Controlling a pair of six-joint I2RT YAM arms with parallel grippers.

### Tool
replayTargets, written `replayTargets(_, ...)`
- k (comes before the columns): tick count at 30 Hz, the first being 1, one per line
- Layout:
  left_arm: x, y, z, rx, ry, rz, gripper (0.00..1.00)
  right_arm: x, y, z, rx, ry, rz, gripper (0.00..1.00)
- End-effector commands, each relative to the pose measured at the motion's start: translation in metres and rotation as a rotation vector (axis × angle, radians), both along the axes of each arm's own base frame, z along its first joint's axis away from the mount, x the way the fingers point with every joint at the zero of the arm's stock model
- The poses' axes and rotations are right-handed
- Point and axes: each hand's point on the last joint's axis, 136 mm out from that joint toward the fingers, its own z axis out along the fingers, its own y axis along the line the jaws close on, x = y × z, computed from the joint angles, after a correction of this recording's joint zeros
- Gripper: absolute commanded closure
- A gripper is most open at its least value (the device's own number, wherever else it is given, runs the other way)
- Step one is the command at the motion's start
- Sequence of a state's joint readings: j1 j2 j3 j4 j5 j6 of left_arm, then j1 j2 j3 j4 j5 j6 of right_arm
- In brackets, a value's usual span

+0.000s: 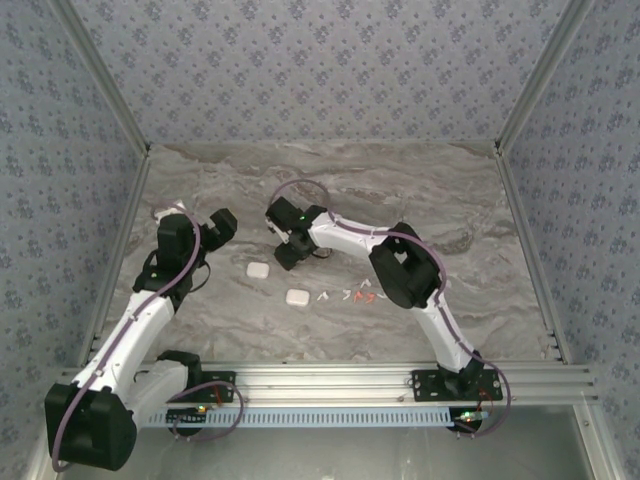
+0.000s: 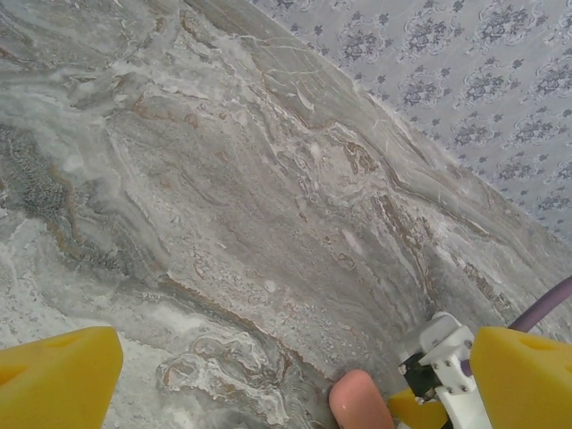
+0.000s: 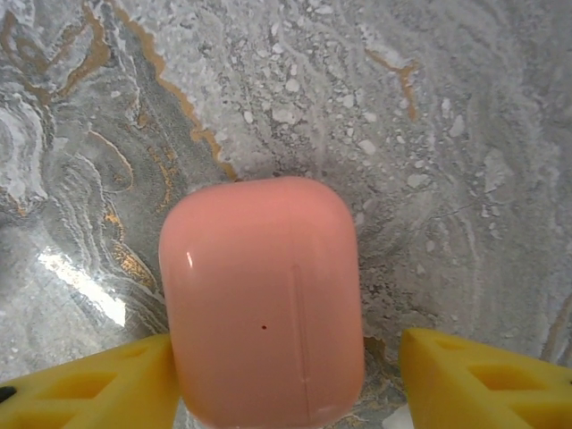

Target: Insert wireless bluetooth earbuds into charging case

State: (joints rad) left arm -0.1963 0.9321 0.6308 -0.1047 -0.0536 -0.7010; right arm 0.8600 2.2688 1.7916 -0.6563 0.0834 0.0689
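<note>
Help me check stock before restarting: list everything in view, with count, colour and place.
white cases: two, white, mid-table between the arms
pink case: one, pink, flat on the table between the right hand's fingers
earbuds: several, too small to count, white and red, in a row right of the nearer white case
table: one, grey marble pattern
walls: blue-grey floral pattern, around the table
left hand: one, yellow fingers, open, over bare table
right hand: one, yellow fingers, open, straddling the pink case
</note>
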Motion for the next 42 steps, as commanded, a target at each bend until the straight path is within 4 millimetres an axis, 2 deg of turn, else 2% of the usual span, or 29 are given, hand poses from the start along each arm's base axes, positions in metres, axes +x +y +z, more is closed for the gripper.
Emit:
replayTargets(1,0.003,0.003,0.006,-0.001,-0.014,0.015,0.01,-0.002,0.002,-0.006,-0.036,0.006,0.021,0.38)
replayTargets(5,0.003,0.0,0.006,0.006,-0.014,-0.009,0.01,-0.002,0.0,-0.003,-0.034,-0.008,0.028,0.52)
replayTargets(8,0.006,-0.008,0.011,0.011,-0.028,-0.059,0.05,0.001,0.0,0.018,0.021,-0.069,0.045,0.55)
replayTargets(11,0.009,-0.02,0.024,0.013,-0.054,-0.139,0.08,0.003,-0.005,0.052,0.076,-0.159,0.069,0.56)
replayTargets(14,0.01,-0.037,0.039,0.002,-0.081,-0.242,0.08,0.002,-0.019,0.089,0.116,-0.26,0.094,0.57)
replayTargets(20,0.002,-0.088,0.074,-0.11,-0.161,-0.541,0.09,-0.014,-0.057,0.158,0.217,-0.456,0.131,0.57)
replayTargets(22,-0.005,-0.106,0.087,-0.17,-0.191,-0.656,0.1,-0.021,-0.068,0.186,0.258,-0.536,0.14,0.57)
replayTargets(23,-0.008,-0.113,0.092,-0.195,-0.202,-0.7,0.11,-0.028,-0.076,0.185,0.26,-0.546,0.146,0.57)
replayTargets(27,-0.02,-0.137,0.108,-0.282,-0.233,-0.855,0.11,-0.048,-0.09,0.22,0.335,-0.647,0.185,0.57)
replayTargets(33,-0.045,-0.177,0.119,-0.309,-0.243,-1.061,0.12,-0.063,-0.101,0.246,0.366,-0.728,0.219,0.57)
replayTargets(37,-0.058,-0.202,0.121,-0.317,-0.233,-1.164,0.12,-0.069,-0.098,0.254,0.379,-0.75,0.246,0.57)
replayTargets(42,-0.062,-0.222,0.122,-0.312,-0.221,-1.22,0.17,-0.074,-0.092,0.259,0.391,-0.764,0.27,0.57)
